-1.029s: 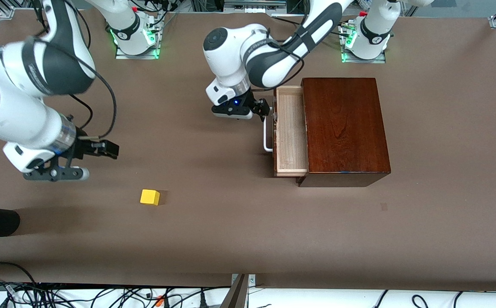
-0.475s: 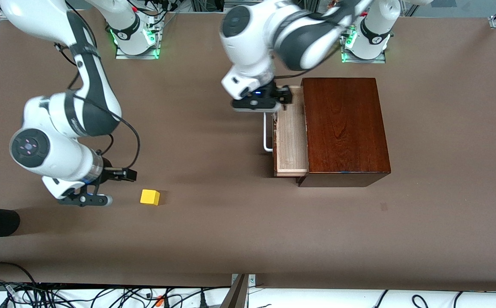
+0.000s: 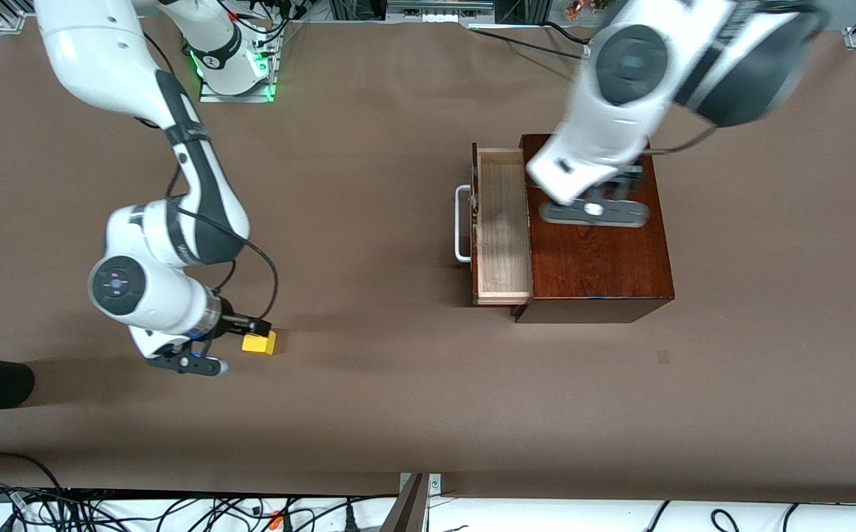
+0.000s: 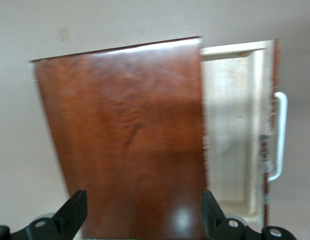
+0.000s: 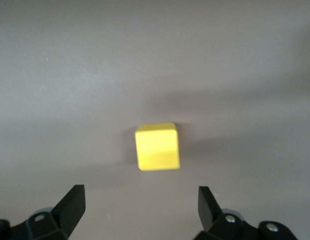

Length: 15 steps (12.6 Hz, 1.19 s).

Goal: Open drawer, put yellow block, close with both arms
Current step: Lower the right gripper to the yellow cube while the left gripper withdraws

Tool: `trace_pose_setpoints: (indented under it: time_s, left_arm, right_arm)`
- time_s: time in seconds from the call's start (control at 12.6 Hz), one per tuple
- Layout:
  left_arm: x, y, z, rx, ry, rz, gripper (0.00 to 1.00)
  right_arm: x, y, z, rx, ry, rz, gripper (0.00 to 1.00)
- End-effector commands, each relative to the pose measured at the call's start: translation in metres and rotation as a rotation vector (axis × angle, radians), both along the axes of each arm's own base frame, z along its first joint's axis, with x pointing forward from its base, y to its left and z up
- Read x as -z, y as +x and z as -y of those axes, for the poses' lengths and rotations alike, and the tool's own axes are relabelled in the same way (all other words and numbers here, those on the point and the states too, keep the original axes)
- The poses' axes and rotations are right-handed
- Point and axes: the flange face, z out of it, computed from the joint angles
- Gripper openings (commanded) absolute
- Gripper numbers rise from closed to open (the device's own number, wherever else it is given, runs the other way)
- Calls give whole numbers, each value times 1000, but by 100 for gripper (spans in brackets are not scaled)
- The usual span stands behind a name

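Table [image 3: 368,414] is brown with no readable writing anywhere. Mahogany box [image 3: 597,229] sits toward the left arm's end, its drawer [image 3: 503,222] pulled out, white handle [image 3: 461,224] at the 9 o'clock side of the front view. Left gripper [image 3: 596,213] has swung up over the box top, fingers [image 4: 70,212] spread wide. Right gripper [image 3: 247,332] has come down above the yellow block [image 3: 259,342], jaws apart, nothing grabbed. Block hasn't budged: on the table at 8 o'clock, well apart from the drawer.
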Motion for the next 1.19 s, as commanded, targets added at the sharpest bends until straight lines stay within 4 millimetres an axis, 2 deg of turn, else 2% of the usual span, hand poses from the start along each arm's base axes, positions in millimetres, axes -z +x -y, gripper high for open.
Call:
trace_pose_setpoints:
  time_s: [0.0, 0.08, 0.24, 0.55, 0.71, 0.87, 1.03, 1.11]
  left_arm:
    - [-31, 9, -69, 40, -71, -47, 100]
    - [-43, 9, -91, 65, -100, -42, 100]
    - [-55, 15, -146, 54, -125, -27, 100]
    - [-75, 2, -220, -1, -168, 75, 100]
    - [-83, -11, -246, -43, -165, 174, 100]
    - [-86, -29, -248, -30, -153, 181, 100]
    - [-85, -31, -250, -7, -152, 174, 100]
    - [-86, -32, -261, -21, -154, 173, 100]
  right_arm:
    - [24, 8, -14, 38, 11, 41, 100]
    - [33, 9, -11, 41, 7, 39, 100]
    - [42, 10, -10, 31, 2, 49, 100]
    - [58, 13, -3, -14, -63, 65, 100]
    - [70, 9, -1, -16, -64, 70, 100]
    - [83, 4, -4, -27, -70, 70, 100]
    - [95, 1, 0, -39, -73, 71, 100]
    - [97, 1, 1, -50, -74, 71, 99]
